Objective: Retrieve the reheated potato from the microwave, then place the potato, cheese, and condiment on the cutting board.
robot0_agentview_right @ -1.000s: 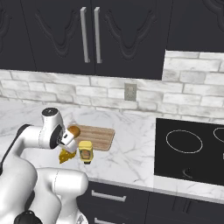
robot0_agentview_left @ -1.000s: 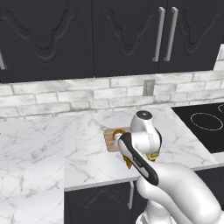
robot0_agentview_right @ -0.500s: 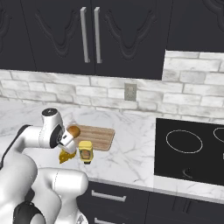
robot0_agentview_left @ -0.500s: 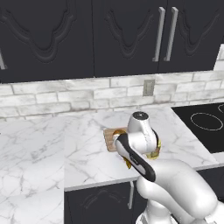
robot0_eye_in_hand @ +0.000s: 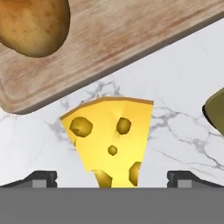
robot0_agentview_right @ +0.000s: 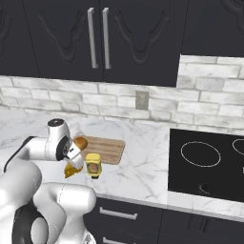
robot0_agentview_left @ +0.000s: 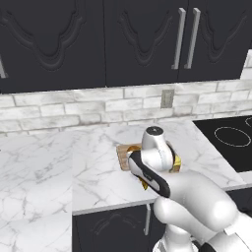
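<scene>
Hovering low over the marble counter (robot0_agentview_right: pixel 143 157), my gripper (robot0_eye_in_hand: pixel 111 177) stood with its jaws spread wide and empty, the cheese (robot0_eye_in_hand: pixel 109 138) lying flat between the two fingertips (robot0_eye_in_hand: pixel 41 178), set for a straddling grasp, I judged. The potato (robot0_eye_in_hand: pixel 33 24) already sat on the cutting board (robot0_eye_in_hand: pixel 131 39), so the microwave step looked done. The wedge lay just off the board's near edge. The condiment (robot0_agentview_right: pixel 93 165) stood upright on the counter beside it, off the board.

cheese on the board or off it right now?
Off. In the hand view the cheese lies flat on the marble counter, just clear of the cutting board; the potato is already on it.
</scene>
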Motion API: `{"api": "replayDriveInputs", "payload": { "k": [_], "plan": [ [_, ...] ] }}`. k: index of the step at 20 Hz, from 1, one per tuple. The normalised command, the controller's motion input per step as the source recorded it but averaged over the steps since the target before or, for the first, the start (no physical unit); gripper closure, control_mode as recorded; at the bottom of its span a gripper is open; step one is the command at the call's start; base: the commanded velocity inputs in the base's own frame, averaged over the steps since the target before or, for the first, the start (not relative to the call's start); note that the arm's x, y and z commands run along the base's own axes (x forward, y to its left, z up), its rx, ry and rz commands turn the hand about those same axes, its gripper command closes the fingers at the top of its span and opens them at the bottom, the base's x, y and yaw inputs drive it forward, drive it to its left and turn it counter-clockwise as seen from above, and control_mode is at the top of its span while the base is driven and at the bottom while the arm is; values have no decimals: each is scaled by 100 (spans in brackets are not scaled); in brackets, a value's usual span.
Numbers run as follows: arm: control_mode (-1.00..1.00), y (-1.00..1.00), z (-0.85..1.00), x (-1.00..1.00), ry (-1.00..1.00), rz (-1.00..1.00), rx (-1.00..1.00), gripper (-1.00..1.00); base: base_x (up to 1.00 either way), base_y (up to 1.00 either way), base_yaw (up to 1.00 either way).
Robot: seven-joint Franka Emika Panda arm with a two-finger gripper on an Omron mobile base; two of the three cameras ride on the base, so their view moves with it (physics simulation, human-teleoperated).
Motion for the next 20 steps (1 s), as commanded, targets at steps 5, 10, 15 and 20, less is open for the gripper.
{"api": "replayDriveInputs", "payload": {
  "k": [5, 10, 15, 20],
  "plan": [
    [-100, -14, -30, 2, 0, -3, 0, -100, 0, 0, 0],
    [-100, -12, -35, 1, 0, 0, 0, -100, 0, 0, 0],
    [-100, -4, -35, 4, 0, 0, 0, -100, 0, 0, 0],
    [-100, 0, -34, 2, 0, 0, 0, -100, 0, 0, 0]
  ]
}}
